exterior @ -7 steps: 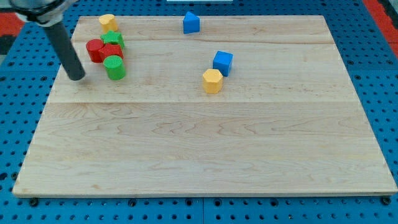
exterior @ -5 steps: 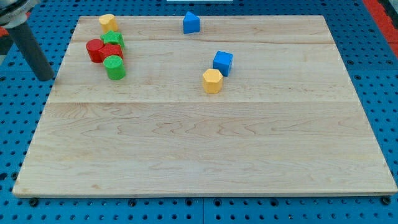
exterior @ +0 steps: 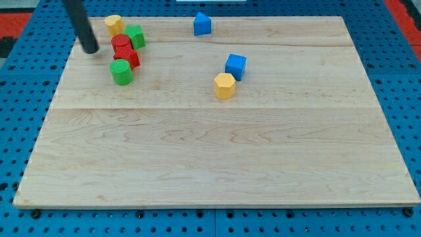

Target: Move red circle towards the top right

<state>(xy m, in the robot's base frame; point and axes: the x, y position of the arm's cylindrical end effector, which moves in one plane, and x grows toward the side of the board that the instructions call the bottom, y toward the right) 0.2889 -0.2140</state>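
The red circle (exterior: 121,45) sits near the top left of the wooden board (exterior: 217,151), pressed against a second red block (exterior: 129,58) just below it. My tip (exterior: 90,49) stands to the left of the red circle with a small gap between them. A green block (exterior: 135,35) touches the red circle on its upper right. A green cylinder (exterior: 121,72) stands just below the red pair. A yellow block (exterior: 114,25) sits above the red circle, near the board's top edge.
A blue block (exterior: 202,24) sits at the top middle. A blue cube (exterior: 235,66) and a yellow hexagonal block (exterior: 224,85) sit together right of centre. Blue pegboard (exterior: 26,99) surrounds the board.
My tip swung out left off the board, then came back up to the left of the red circle. The red circle shifted right and the green block moved up and right.
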